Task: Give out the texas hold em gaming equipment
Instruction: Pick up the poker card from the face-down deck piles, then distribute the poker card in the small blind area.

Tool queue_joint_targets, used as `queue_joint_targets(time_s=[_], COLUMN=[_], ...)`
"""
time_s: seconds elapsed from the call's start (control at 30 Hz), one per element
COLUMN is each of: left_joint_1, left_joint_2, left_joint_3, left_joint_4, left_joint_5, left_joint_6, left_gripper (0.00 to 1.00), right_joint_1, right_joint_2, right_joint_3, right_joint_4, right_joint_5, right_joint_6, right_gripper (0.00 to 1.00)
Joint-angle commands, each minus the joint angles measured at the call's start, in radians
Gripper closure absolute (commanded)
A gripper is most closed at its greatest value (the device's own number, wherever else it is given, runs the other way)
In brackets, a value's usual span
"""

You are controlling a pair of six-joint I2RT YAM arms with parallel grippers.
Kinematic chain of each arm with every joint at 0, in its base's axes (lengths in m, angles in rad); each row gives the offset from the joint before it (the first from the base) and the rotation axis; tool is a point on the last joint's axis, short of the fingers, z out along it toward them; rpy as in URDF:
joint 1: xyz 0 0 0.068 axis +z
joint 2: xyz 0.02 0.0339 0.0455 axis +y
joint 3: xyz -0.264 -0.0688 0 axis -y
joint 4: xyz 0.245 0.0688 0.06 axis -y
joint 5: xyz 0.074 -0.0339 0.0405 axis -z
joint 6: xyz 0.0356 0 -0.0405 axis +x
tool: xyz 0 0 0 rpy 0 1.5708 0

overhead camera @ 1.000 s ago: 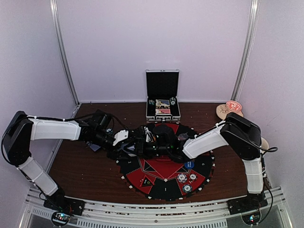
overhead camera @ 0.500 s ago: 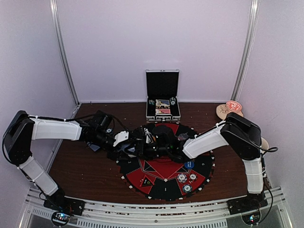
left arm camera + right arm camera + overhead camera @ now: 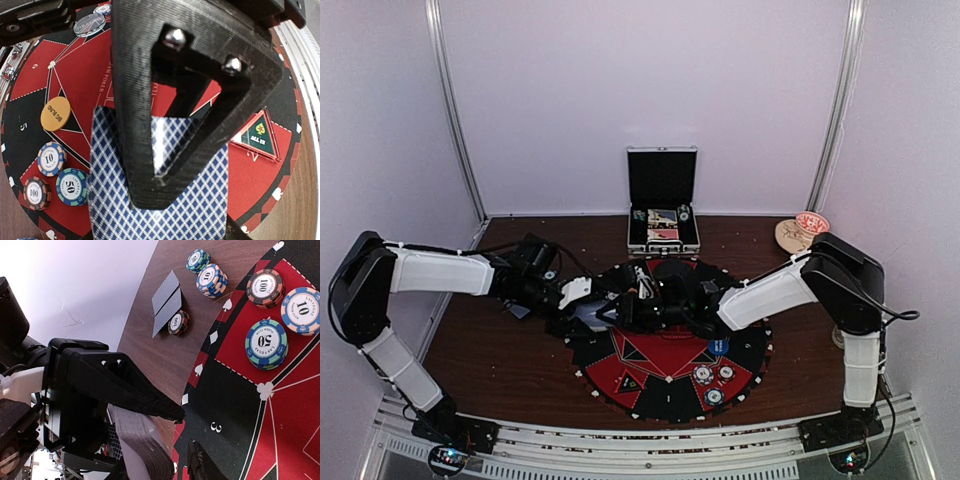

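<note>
White walls (image 3: 620, 100) enclose a dark wood table (image 3: 500, 360) with a round red-and-black mat (image 3: 660, 400). A deck (image 3: 200, 210) of blue diamond-backed cards hangs over the mat's left edge. The left gripper (image 3: 603, 313) has its fingers closed partway on it. The right gripper (image 3: 642, 303) sits just beside the deck; whether it grips cannot be told. Chip stacks (image 3: 72, 186) and an orange disc (image 3: 55, 113) lie on the mat nearby. An open case (image 3: 663, 210) stands behind.
</note>
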Motion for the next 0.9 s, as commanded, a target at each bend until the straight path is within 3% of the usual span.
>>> queue_joint_targets(time_s=[0.0,0.3,0.53,0.87], left_joint_1=[-0.001,-0.002,-0.001,-0.001], left_joint_2=[0.005,0.024,0.026,0.023], left_joint_3=[0.031,0.038,0.038,0.035], left_joint_4=[0.016,0.016,0.016,0.017], left_joint_5=[0.052,0.047,0.047,0.047], left_joint_6=[0.018,0.018,0.018,0.019], left_gripper=[0.53,0.53,0.53,0.53], right_joint_1=[-0.031,-0.020,-0.014,-0.012], right_joint_2=[-0.028,-0.105,-0.109,-0.163], right_joint_3=[-0.034,-0.080,-0.098,-0.163], right_joint_4=[-0.022,0.032,0.074,0.080], right_joint_5=[0.027,-0.035,-0.058,-0.021], right_joint_6=[-0.008,-0.010,0.007,-0.012], right_gripper=[0.70,0.78,0.99,1.00])
